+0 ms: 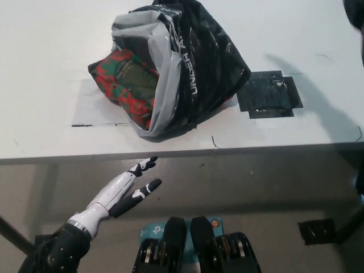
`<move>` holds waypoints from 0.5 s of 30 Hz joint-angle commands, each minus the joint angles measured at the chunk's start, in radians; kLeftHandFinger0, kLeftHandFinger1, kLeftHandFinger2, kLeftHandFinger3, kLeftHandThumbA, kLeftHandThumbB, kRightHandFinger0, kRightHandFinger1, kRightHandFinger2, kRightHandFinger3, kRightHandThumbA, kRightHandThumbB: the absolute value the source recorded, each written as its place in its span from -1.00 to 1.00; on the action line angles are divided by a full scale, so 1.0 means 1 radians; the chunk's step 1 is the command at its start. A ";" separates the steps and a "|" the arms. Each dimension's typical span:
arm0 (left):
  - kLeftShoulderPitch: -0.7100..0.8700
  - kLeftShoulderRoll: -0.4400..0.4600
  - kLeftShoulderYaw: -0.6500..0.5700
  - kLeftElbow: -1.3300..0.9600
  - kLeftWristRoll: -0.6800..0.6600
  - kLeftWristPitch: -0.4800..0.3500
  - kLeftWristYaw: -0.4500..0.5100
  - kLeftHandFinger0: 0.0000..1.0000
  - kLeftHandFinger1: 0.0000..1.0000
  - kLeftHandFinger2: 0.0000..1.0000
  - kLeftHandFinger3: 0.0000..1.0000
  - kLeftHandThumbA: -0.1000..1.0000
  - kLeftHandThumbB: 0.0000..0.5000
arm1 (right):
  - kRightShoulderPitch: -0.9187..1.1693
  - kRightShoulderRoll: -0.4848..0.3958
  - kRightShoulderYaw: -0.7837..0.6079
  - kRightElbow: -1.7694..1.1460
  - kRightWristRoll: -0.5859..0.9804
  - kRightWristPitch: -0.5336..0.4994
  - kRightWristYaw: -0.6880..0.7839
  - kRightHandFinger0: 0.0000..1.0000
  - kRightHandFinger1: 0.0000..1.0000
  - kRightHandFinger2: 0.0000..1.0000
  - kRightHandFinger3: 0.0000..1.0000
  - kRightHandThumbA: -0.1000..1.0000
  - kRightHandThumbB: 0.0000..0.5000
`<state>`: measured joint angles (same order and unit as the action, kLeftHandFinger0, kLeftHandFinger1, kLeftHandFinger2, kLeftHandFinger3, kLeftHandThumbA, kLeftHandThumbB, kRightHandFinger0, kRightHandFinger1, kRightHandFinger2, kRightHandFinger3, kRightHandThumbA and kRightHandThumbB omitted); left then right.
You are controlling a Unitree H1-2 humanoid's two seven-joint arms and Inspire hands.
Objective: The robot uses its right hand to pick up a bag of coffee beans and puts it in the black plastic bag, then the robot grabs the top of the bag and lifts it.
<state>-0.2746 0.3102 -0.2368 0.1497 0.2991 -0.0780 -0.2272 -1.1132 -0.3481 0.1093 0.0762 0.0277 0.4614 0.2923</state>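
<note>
Head view, black plastic bag [210, 62] lettered "UNDER A…", coffee bag [128, 82] inside, left robot hand [128, 187] empty, fingers spread

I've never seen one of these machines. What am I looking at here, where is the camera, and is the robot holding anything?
The camera sits on a humanoid robot's head, looking steeply down at a white table. On it lies a black plastic bag, open toward the left, with a red and green coffee bag showing in its mouth. A black patch is stuck on the table beside it. The white left hand rests below the table edge, fingers apart, holding nothing. Only a dark sliver of the right arm shows at the top right corner; its hand is out of view.
</note>
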 commanded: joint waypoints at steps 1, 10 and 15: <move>-0.099 0.004 0.121 -0.039 -0.133 -0.014 0.023 1.00 1.00 1.00 1.00 1.00 0.00 | 0.399 -0.252 -0.386 -0.989 0.169 0.000 -0.041 1.00 1.00 1.00 1.00 1.00 0.31; -0.074 0.011 0.135 -0.059 -0.143 -0.022 0.015 1.00 1.00 1.00 1.00 1.00 0.01 | 0.910 -0.034 -0.316 -1.026 0.094 -0.473 -0.111 1.00 1.00 1.00 1.00 1.00 -0.07; -0.034 0.008 0.145 -0.057 -0.154 -0.038 0.016 1.00 1.00 1.00 1.00 1.00 0.04 | 1.076 0.105 -0.201 -1.026 0.034 -0.553 -0.118 1.00 1.00 1.00 1.00 1.00 0.30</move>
<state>-0.2757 0.3100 -0.1883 0.1518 0.2771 -0.0760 -0.2272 -0.3613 -0.3564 -0.0245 -0.4410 0.0397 0.4037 0.2874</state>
